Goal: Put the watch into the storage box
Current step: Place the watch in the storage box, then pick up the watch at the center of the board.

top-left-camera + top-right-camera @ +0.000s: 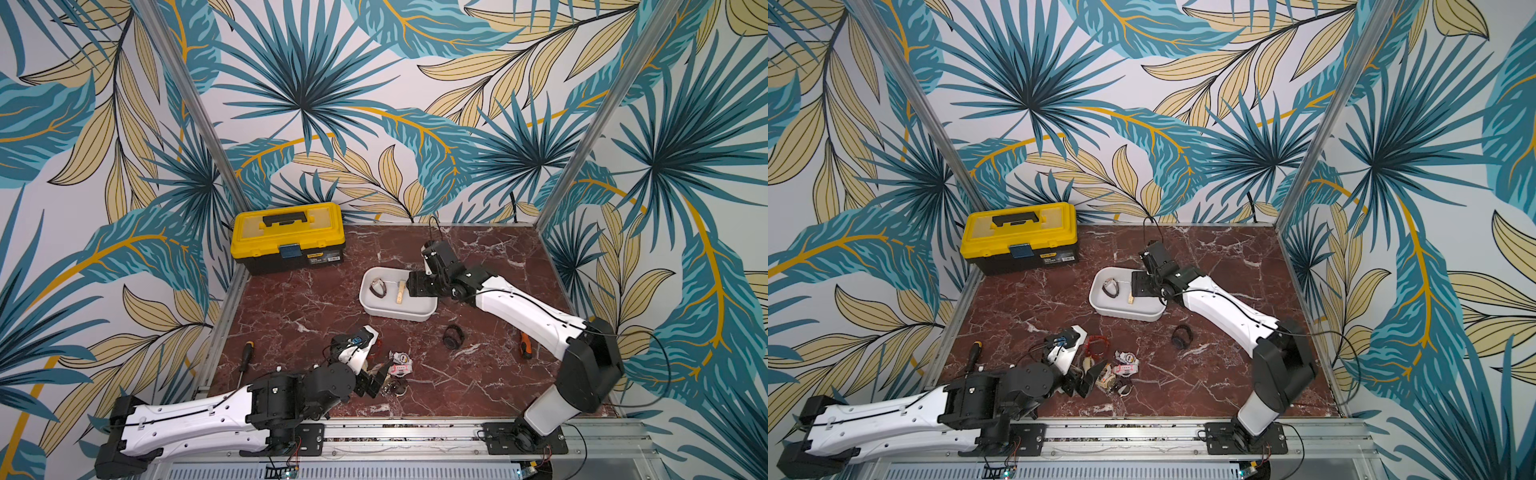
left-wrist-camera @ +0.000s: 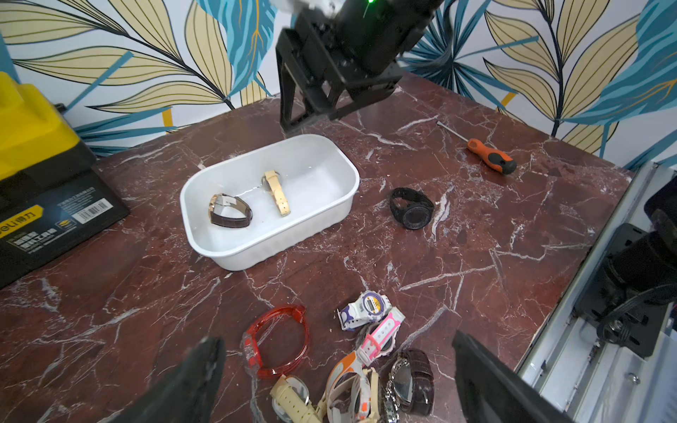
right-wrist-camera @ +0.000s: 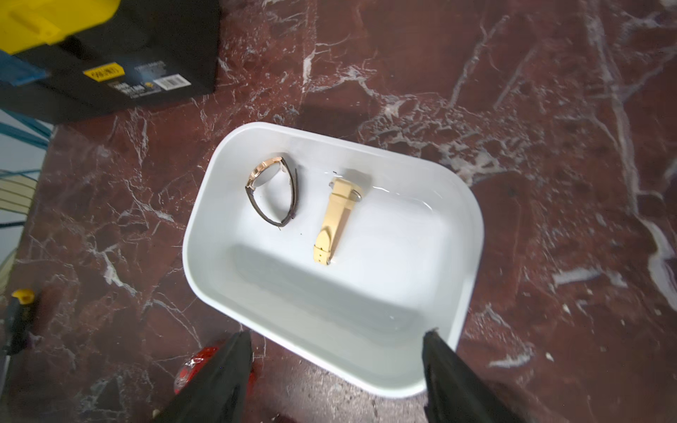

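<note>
The white storage box (image 1: 390, 313) sits mid-table and holds two watches: a brown-strap watch (image 3: 273, 190) and a cream-strap watch (image 3: 337, 216). My right gripper (image 3: 337, 333) hangs above the box's near right end, open, with nothing between its fingers. Several more watches lie in a loose pile (image 2: 366, 351) near the front edge, among them a red one (image 2: 276, 342) and a purple-and-white one (image 2: 366, 305). My left gripper (image 2: 337, 338) hovers over that pile, wide open and holding nothing. A black watch (image 2: 412, 208) lies alone to the right of the box.
A yellow-lidded black toolbox (image 1: 286, 237) stands closed at the back left. An orange screwdriver (image 2: 491, 155) lies near the right edge. A black-and-yellow screwdriver (image 1: 246, 353) lies at the left edge. Patterned walls close in three sides.
</note>
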